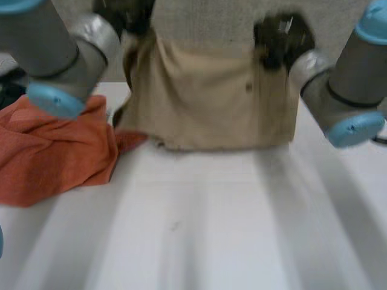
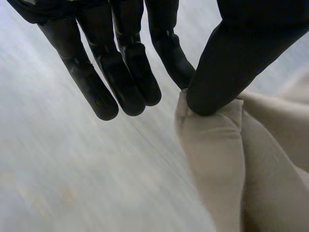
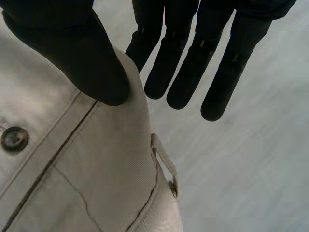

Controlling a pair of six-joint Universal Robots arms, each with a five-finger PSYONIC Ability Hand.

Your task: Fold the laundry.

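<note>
In the head view, the beige pants [image 1: 205, 96] are at the far side of the white tabletop [image 1: 199, 223]. They are held up by their top edge and hang down flat like a little curtain. The bottom edge seems to reach the tabletop. The left hand [image 1: 134, 17] is at one top corner of the pants and the right hand [image 1: 279, 37] is at the other top corner. The grey left arm [image 1: 60, 54] and the grey right arm [image 1: 344, 90] come in from the two sides. An orange cloth [image 1: 54, 151] lies in a crumpled heap on the robot's left. One tip of it is just beside the lower corner of the pants. In the left wrist view, the left hand [image 2: 125, 77] pinches a corner of the pants [image 2: 227, 164] between its thumb [image 2: 212, 82] and the finger next to it. The other fingers [image 2: 91, 87] are straight and touch nothing. In the right wrist view, the right hand [image 3: 188, 63] grips the top edge of the pants [image 3: 96, 169]. Its thumb [image 3: 91, 63] presses the cloth against the nearest finger. The other fingers [image 3: 227, 82] are straight and free. A dark button [image 3: 14, 139] sits on the pants near the thumb. A small belt loop [image 3: 164, 164] sticks out at the edge.
</note>
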